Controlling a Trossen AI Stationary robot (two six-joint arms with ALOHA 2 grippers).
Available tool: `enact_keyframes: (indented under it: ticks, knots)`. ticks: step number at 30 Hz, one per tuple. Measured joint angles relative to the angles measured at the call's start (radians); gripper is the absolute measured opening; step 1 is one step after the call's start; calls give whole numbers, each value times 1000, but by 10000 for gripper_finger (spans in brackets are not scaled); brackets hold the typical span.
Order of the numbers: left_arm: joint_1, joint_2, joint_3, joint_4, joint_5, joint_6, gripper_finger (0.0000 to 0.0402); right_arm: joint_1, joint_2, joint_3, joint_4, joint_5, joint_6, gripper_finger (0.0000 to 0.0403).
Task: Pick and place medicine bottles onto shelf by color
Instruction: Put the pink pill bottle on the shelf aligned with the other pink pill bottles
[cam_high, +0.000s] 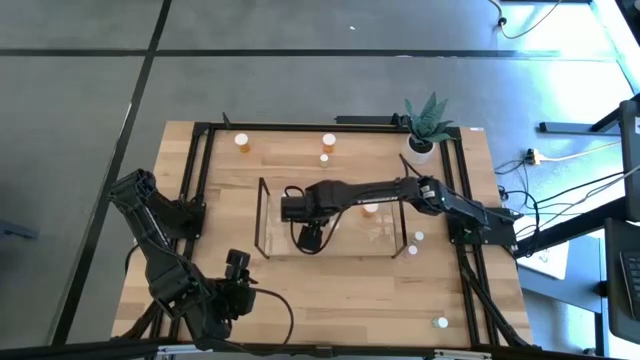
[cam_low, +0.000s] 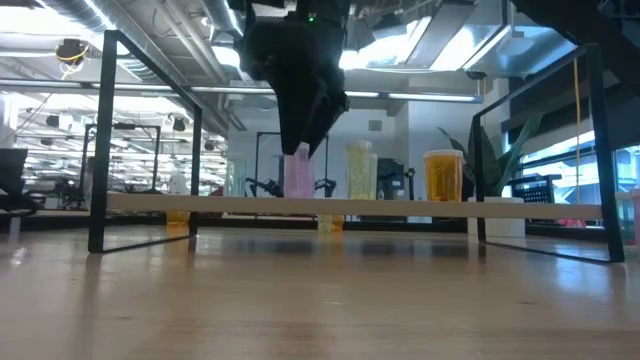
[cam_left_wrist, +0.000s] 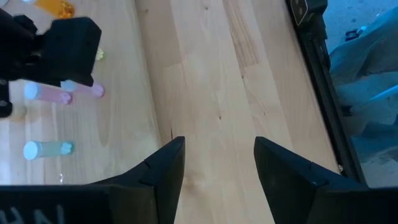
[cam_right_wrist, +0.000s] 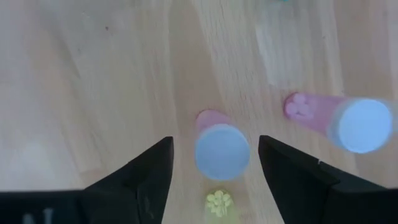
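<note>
A pink medicine bottle (cam_right_wrist: 222, 151) with a white cap stands upright on the clear shelf (cam_low: 200, 204). My right gripper (cam_right_wrist: 214, 142) hangs over it, pointing down. It is open, with one finger on either side of the cap and a gap showing on both sides. A second pink bottle (cam_right_wrist: 348, 121), a greenish one (cam_low: 360, 170) and an orange one (cam_low: 443, 175) also stand on the shelf. My left gripper (cam_left_wrist: 219, 142) waits open over bare wood near the table's front left (cam_high: 238, 272).
Two orange bottles (cam_high: 243, 142) (cam_high: 328, 142) and a small white one (cam_high: 324, 158) stand behind the shelf. More small bottles (cam_high: 415, 243) (cam_high: 441, 322) sit to its right. A potted plant (cam_high: 424, 128) stands at the far right. Black frame rails (cam_high: 200, 180) border the table.
</note>
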Motion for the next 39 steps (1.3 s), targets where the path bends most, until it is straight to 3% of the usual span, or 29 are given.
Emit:
enact_keyframes:
  ticks: [16,20,30,39]
  knots:
    - [1,0,0,-5,0,-19,185,-2,-83,15,-75,0,28,237]
    - [1,0,0,-7,0,-44,185,18,-114,81,-139,69,29,237]
    - [1,0,0,-12,-1,-49,185,166,-284,78,-241,255,136,237]
    - [0,0,0,-12,-8,-71,185,394,-347,77,-288,271,231,237]
